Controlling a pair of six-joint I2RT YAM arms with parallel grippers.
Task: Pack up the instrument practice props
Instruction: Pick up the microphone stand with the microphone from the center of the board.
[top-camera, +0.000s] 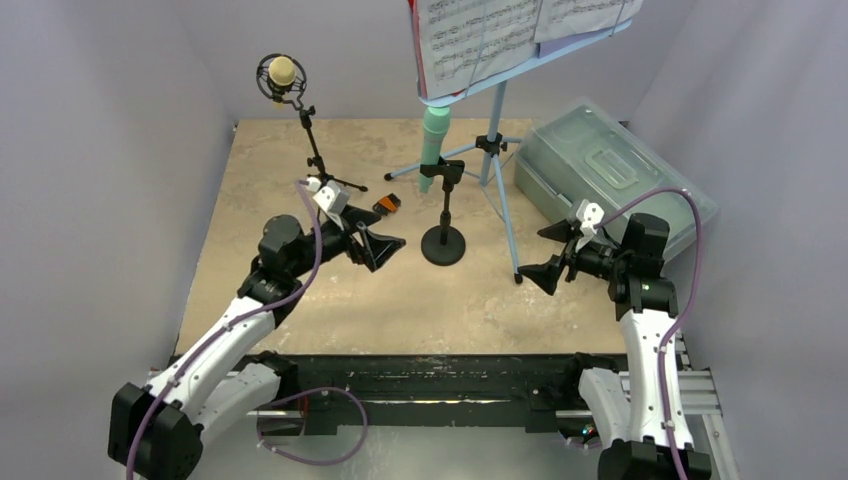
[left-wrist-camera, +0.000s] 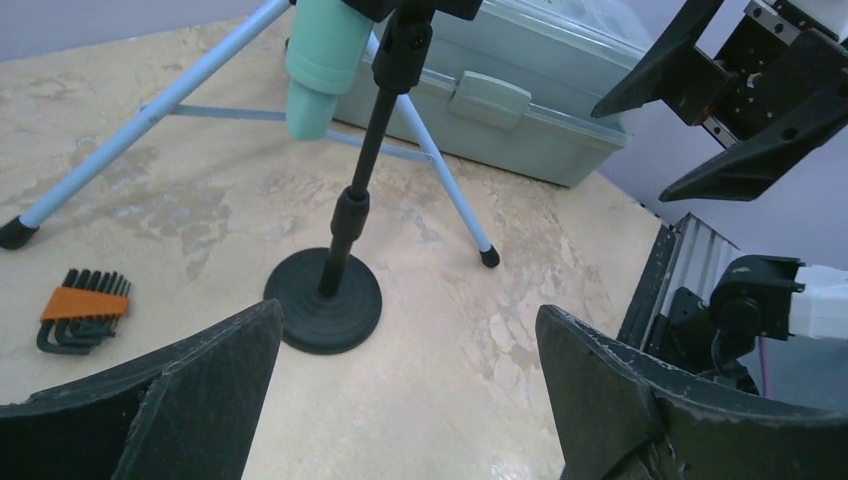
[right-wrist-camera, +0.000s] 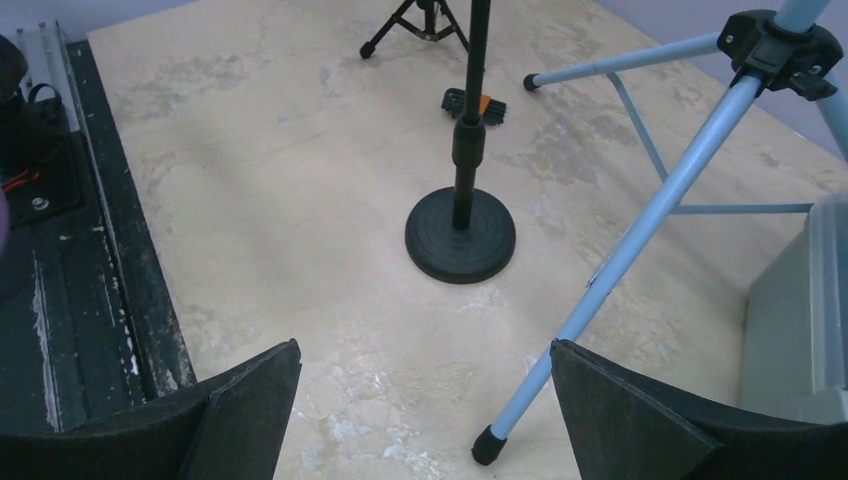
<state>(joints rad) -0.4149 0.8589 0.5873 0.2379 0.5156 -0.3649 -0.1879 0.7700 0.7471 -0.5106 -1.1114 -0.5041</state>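
A teal microphone (top-camera: 434, 148) (left-wrist-camera: 322, 60) sits clipped on a black round-base pole (top-camera: 444, 245) (left-wrist-camera: 323, 300) (right-wrist-camera: 461, 240) mid-table. At the back left, a beige microphone (top-camera: 282, 72) stands on a black tripod (top-camera: 322, 170) (right-wrist-camera: 415, 20). The light-blue music rack (top-camera: 497, 150) holds white music sheets (top-camera: 500, 35), and one of its legs (right-wrist-camera: 620, 270) reaches toward my right arm. My left gripper (top-camera: 388, 252) (left-wrist-camera: 408, 312) is open and empty, just left of the round base. My right gripper (top-camera: 540, 255) (right-wrist-camera: 425, 350) is open and empty, by the leg's foot.
A translucent grey-green plastic box (top-camera: 612, 175) (left-wrist-camera: 500, 110) (right-wrist-camera: 800, 320) lies shut at the right. An orange-and-black hex key set (top-camera: 388, 204) (left-wrist-camera: 82, 310) (right-wrist-camera: 480, 103) lies behind the left gripper. Walls enclose the table on three sides.
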